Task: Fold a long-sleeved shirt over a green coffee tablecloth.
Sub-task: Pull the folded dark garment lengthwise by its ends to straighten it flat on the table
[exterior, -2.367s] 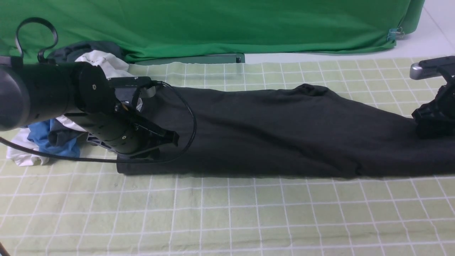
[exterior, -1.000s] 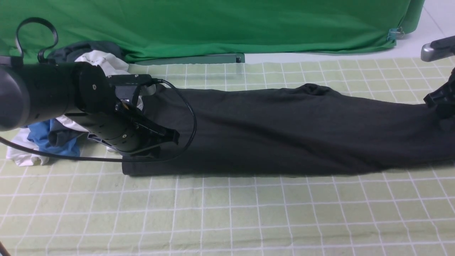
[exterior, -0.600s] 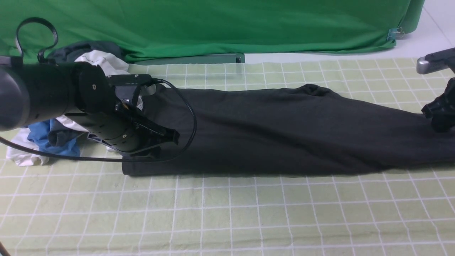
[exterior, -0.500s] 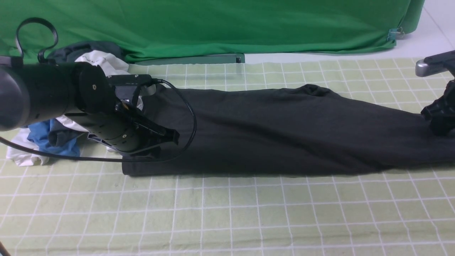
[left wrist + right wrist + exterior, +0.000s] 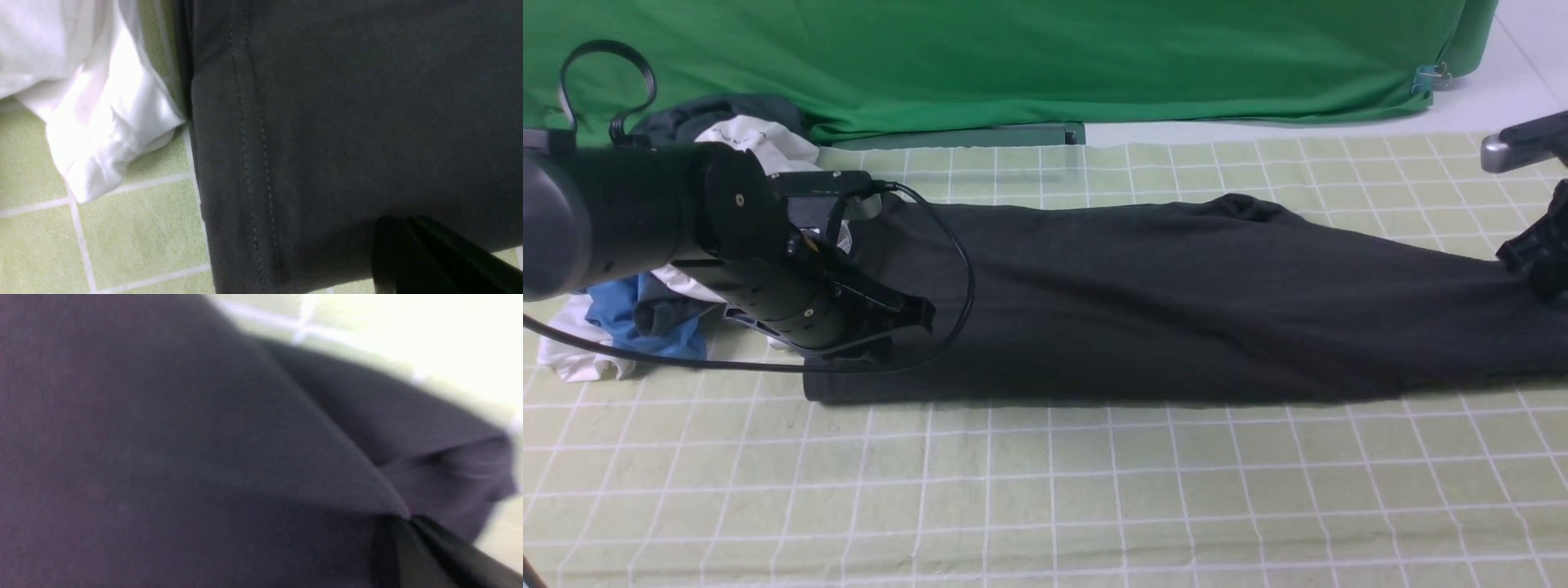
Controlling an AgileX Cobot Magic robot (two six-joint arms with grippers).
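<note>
Lying: long-sleeved shirt (image 5: 1160,302) stretched sideways across green coffee tablecloth (image 5: 1045,490)
Left gripper (image 5: 900,331): over shirt's left hem; jaws shut
Right gripper (image 5: 1535,260): clamped on shirt's right end, fabric peaked there

The shirt (image 5: 1176,302) is plain charcoal black, with a double line of stitching along the hem by the black left gripper (image 5: 907,333). The tablecloth (image 5: 1045,490) is pale yellow-green, crossed by a thin white grid of squares. Beside the left gripper lie a white garment (image 5: 756,143) and a blue garment (image 5: 621,327). The backdrop (image 5: 1013,57) is plain deep green. The right gripper (image 5: 1534,260) is black.
</note>
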